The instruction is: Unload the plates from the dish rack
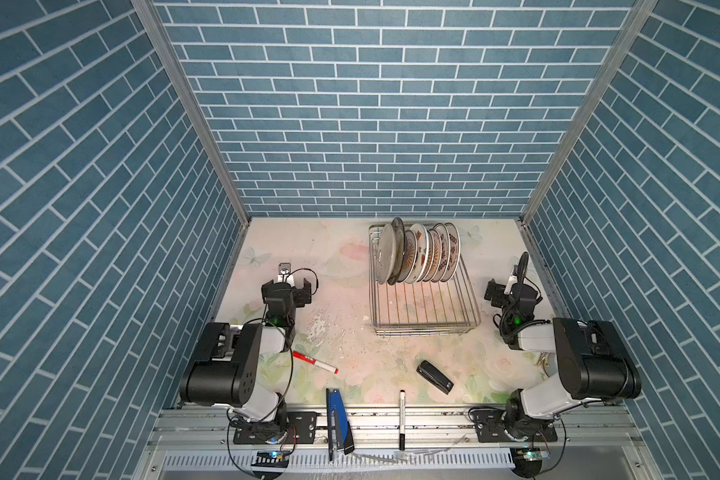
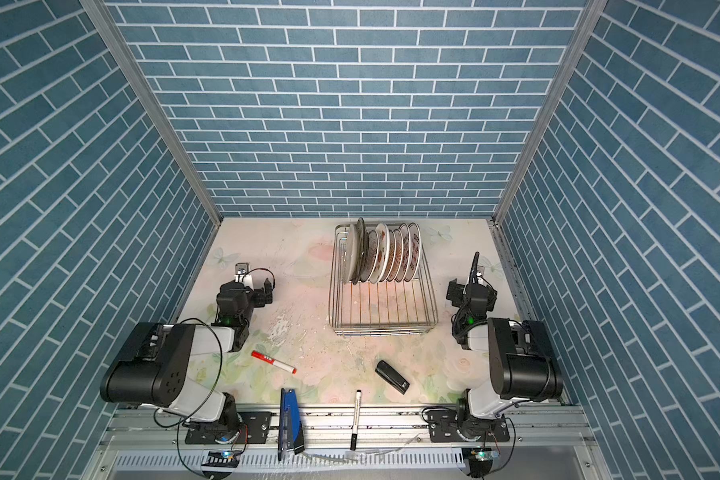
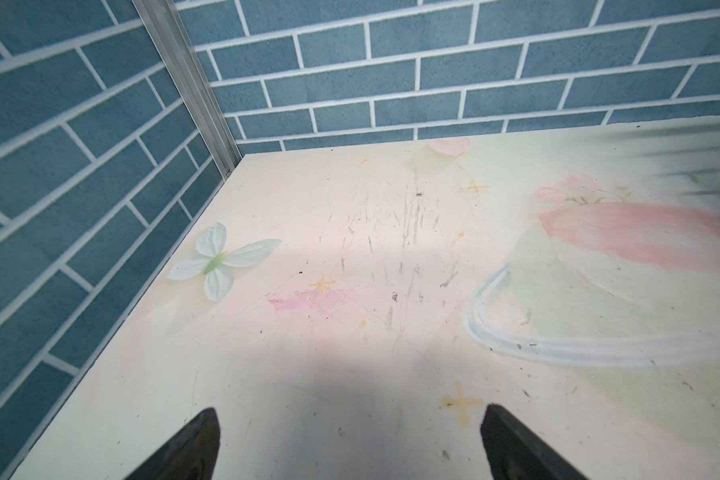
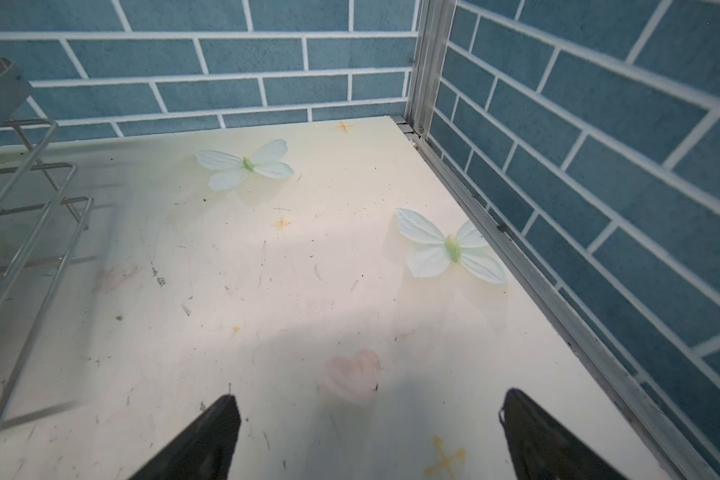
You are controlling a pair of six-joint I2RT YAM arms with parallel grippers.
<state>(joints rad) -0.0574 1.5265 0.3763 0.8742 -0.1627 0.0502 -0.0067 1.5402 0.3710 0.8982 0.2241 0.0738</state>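
Several plates stand on edge in a row at the far end of the dish rack, a silver wire basket at the back right of the table; the leftmost plate shows its plain whitish underside. My left gripper hovers open over bare table, well left of the rack. My right gripper is open too, just right of the rack, whose wire side shows in the right wrist view. Nothing lies between either pair of fingers.
A red marker lies near the left arm and a black stapler in front of the rack. At the front edge are a blue stapler and a black marker. Blue brick walls close three sides.
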